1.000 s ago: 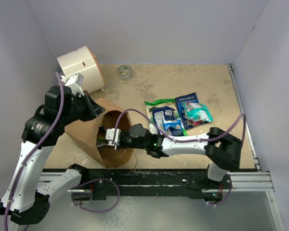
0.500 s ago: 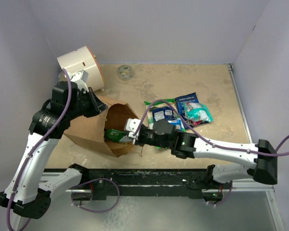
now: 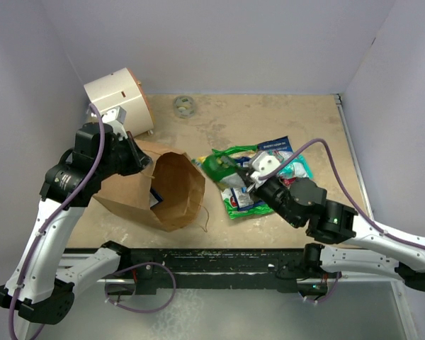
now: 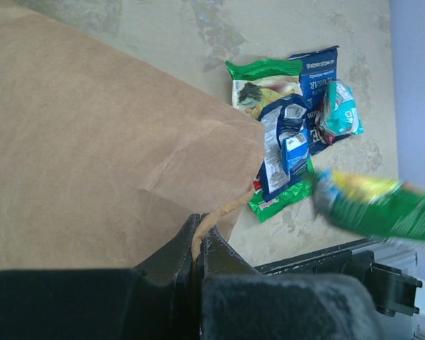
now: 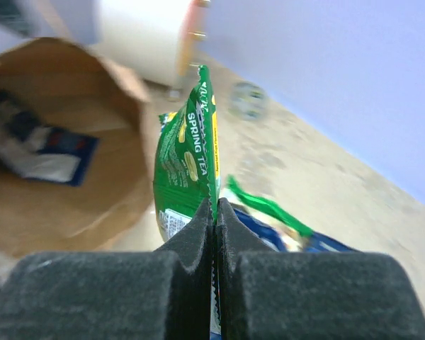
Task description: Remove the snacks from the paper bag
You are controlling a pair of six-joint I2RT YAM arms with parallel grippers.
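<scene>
The brown paper bag (image 3: 138, 191) lies on its side at the left, mouth facing right. A blue-and-white packet (image 3: 156, 196) shows inside it, also in the right wrist view (image 5: 39, 149). My left gripper (image 3: 137, 157) is shut on the bag's paper handle. My right gripper (image 3: 242, 172) is shut on a green snack packet (image 3: 219, 166) and holds it in the air above the pile; the packet's edge sits between the fingers (image 5: 188, 177). A pile of snacks (image 3: 265, 173), blue, green and teal-and-red, lies on the table right of the bag (image 4: 297, 134).
A white cylinder with an orange rim (image 3: 117, 95) stands at the back left behind the bag. A small grey ring (image 3: 185, 106) lies near the back wall. Purple walls close the table on three sides; a metal rail (image 3: 269, 262) runs along the near edge.
My right gripper has come out of the bag's mouth with the green packet and moved right, over the pile. The left gripper still holds the bag's handle.
</scene>
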